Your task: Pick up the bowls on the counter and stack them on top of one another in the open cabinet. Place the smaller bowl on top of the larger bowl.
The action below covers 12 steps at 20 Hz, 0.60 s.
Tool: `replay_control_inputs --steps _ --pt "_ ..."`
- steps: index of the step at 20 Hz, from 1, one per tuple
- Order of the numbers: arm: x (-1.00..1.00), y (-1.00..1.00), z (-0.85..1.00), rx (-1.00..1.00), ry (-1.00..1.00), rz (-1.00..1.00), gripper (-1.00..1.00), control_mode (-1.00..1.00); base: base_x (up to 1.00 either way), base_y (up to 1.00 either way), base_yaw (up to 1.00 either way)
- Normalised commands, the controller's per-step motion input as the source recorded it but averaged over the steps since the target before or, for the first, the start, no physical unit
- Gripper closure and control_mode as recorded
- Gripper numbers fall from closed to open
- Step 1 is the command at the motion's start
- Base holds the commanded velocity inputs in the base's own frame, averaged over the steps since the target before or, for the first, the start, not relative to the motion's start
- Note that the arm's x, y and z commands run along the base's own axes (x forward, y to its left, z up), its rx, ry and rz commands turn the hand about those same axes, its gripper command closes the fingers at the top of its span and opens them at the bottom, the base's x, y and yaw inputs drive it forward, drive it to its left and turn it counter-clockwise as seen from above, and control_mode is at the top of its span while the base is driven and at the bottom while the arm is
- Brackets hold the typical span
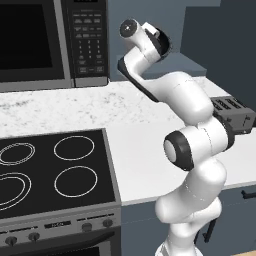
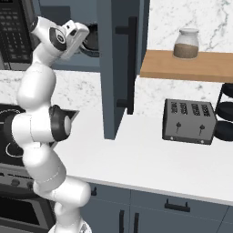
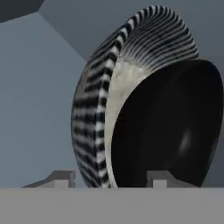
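1. Glossy black small bowl [image 3: 175, 127] sits nested inside the wide grey ribbed bowl [image 3: 94, 118], within the open blue-grey cabinet [image 3: 35, 100].
2. The claw [image 3: 109, 178] has one tip either side of the black bowl's rim; grip cannot be told.
3. White speckled stone table [image 1: 140, 135] lies below.

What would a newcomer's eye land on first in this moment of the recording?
Probably the white arm, reaching up so its gripper is at the open cabinet beside the microwave. In the hand view, right before the fingertips, the smaller bowl sits nested inside the larger bowl, glossy black against ribbed grey. After that, the toaster on the counter and the jar on the wooden shelf above it.
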Motion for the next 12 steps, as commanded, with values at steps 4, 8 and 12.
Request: replay_control_inputs --steps 4,8,12 --pt "-0.96 -0.01 -0.02 0.0 -0.16 -0.04 -1.0 -1.0 0.0 0.0 0.0" --pt "-1.0 -0.21 -0.39 0.02 -0.33 -0.03 -1.0 -1.0 0.0 0.0 0.0" --pt "-1.0 -0.64 -0.88 0.0 -0.28 0.0 -1.0 -1.0 0.0 0.0 0.0"
